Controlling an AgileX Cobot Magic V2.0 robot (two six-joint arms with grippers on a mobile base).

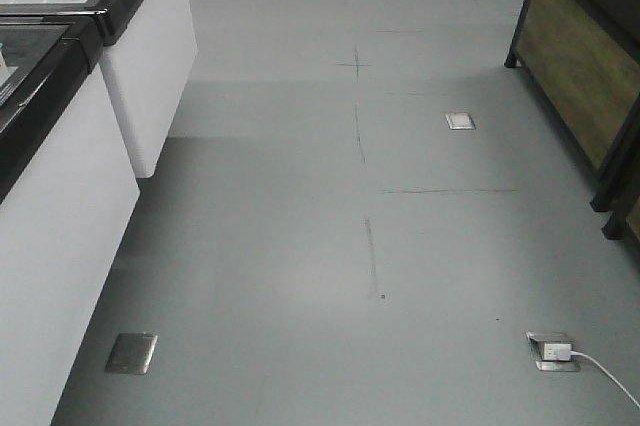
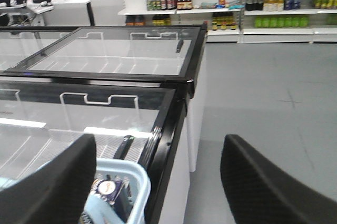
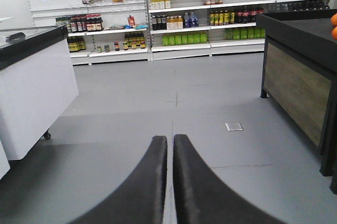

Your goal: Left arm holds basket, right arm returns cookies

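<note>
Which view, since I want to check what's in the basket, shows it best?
The left wrist view: a corner of the light blue basket sits at the bottom left, holding a dark package with a round logo. The front-facing and right wrist views show no basket at all.

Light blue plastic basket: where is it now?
The basket is bottom-left in the left wrist view, behind a finger of the left gripper, on top of the black-framed glass-topped freezer.

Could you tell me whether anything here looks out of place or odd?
Nothing spilled or damaged. One oddity: a white plug in the floor socket trails its cable across the open floor, towards the lower right.
</note>
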